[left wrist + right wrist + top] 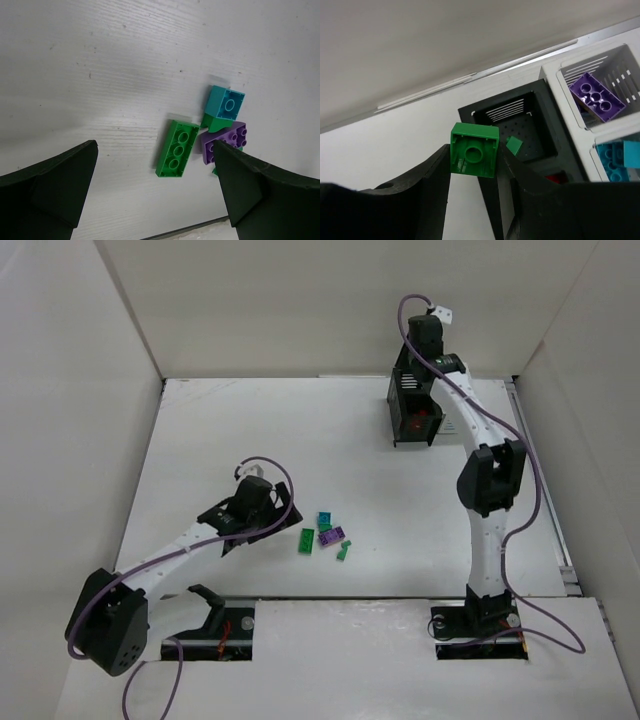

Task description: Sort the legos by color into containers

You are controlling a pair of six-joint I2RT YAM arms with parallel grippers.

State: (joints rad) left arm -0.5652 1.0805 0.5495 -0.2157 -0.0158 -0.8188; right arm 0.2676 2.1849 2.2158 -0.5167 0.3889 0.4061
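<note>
One green lego (474, 150) pinched, right hand (474, 159) outstretched

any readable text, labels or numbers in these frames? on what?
None can be read.
White tag on the purple cable: too small to read.
Studs of the purple brick and the long green brick: no legible lettering.

Long brick (178, 148): green
Square brick (226, 103): teal
Studded brick (225, 141): purple
Cube brick (474, 151), frame centre: green
Centre bin (506, 110): black, pale slats
Upper-right bin (622, 75): white, slatted
Table (300, 440): white
Arm (485, 540): white, black joints
</note>
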